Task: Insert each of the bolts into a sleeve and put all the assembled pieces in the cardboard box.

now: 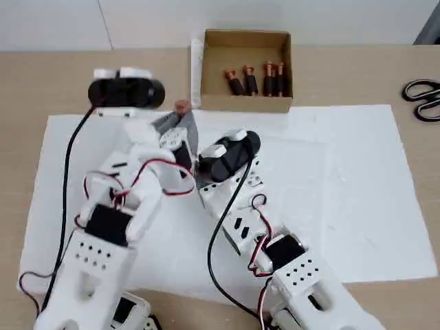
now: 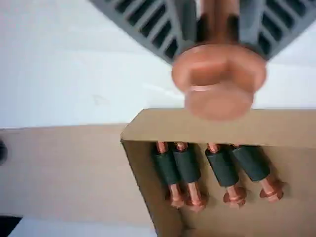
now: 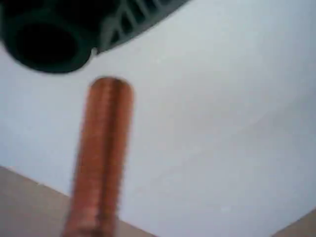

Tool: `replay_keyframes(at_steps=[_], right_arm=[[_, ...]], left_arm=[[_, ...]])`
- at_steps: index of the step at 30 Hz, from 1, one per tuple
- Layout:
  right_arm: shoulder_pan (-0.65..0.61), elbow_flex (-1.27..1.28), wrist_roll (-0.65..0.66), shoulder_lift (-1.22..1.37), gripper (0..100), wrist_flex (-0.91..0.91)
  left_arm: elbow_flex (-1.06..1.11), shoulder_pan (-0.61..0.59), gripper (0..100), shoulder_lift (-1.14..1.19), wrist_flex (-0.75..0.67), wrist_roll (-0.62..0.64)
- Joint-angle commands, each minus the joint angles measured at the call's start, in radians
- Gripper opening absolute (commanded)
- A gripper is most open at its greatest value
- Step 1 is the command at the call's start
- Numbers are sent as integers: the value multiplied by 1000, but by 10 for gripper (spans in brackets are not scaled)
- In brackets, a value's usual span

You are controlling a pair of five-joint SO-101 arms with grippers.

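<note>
High view: a box (image 1: pixel 246 33) sits at upper centre of the desk (image 1: pixel 41 82), with 4 assembled pieces (image 1: pixel 256 81) lying side by side inside it. A white sheet (image 1: pixel 344 179) covers the middle of the desk, and scissors (image 1: pixel 423 96) lie at the right edge. The 2 arms meet at centre, just below the box's lower left corner. There the left hand (image 1: pixel 180 121) is closed on a bolt (image 1: pixel 182 106), whose head points toward the box.

Left wrist view: the grey fingers (image 2: pixel 143 22) clamp the bolt's shaft at the top of the frame, with its round head in front of them. Below it the box lies open, the 4 pieces in a row, heads toward the bottom edge.

Right wrist view: the right hand (image 3: pixel 69 32) grips a dark sleeve (image 3: pixel 44 44) at upper left, open end facing the camera. The bolt's threaded shaft rises from the bottom edge. Its tip is just beside the sleeve's mouth, not inside it. The sheet lies behind, with desk in the lower corners.
</note>
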Motion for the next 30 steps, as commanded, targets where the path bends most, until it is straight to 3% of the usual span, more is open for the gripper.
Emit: replay_keyframes(at_steps=[1, 8, 30], right_arm=[[-1, 8, 3, -19, 4, -25], [-1, 12, -64, -22, 4, -22], [-44, 11, 3, -28, 4, -24]], left_arm=[[64, 5, 5, -91, -120, 5], [88, 6, 5, -98, -153, 5], [111, 52, 5, -97, -98, 5]])
